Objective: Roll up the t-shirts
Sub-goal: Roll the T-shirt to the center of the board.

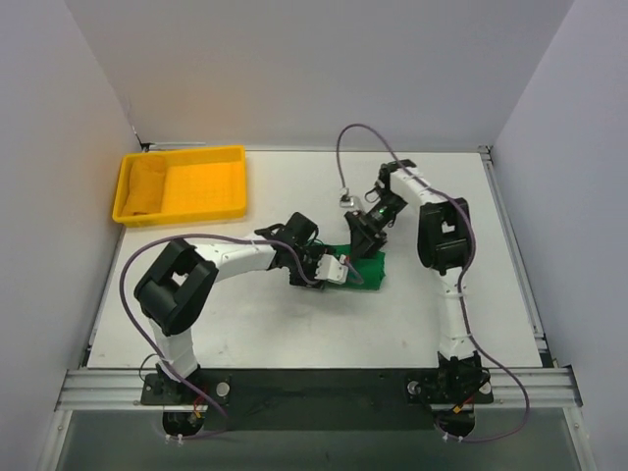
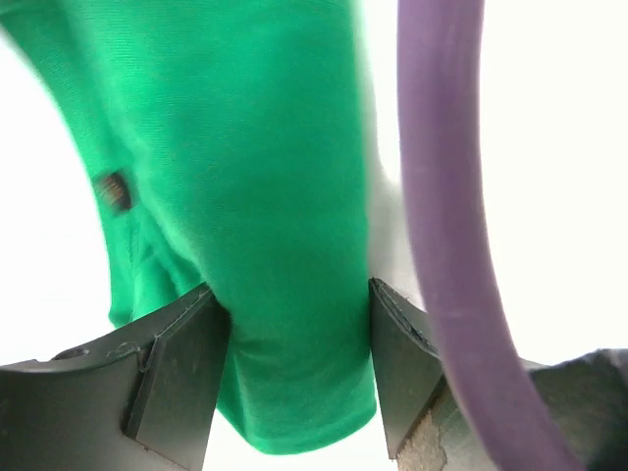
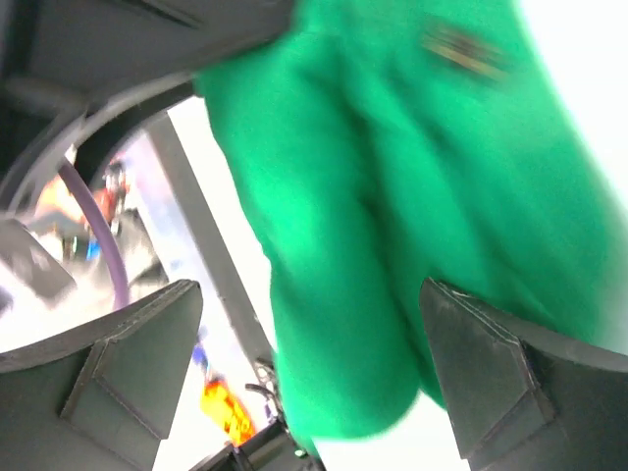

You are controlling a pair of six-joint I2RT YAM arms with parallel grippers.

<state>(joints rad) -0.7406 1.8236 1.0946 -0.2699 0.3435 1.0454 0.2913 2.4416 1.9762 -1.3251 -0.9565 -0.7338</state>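
Observation:
A green t-shirt (image 1: 369, 267), bunched into a thick roll, lies at the middle of the table. My left gripper (image 1: 334, 270) comes at it from the left. In the left wrist view both pads (image 2: 183, 373) press against the sides of the green t-shirt (image 2: 265, 196), so the left gripper (image 2: 299, 363) is shut on the roll's end. My right gripper (image 1: 361, 232) hangs over the roll's far side. In the right wrist view the right gripper (image 3: 309, 363) stands wide open around the green t-shirt (image 3: 392, 196), with a gap beside its left finger (image 3: 137, 363).
A yellow tray (image 1: 211, 206) sits at the back left, with a folded yellow cloth (image 1: 145, 186) in its left end. A purple cable (image 2: 442, 196) runs close past my left gripper. Another cable (image 1: 353, 147) loops above the right arm. White walls enclose the table.

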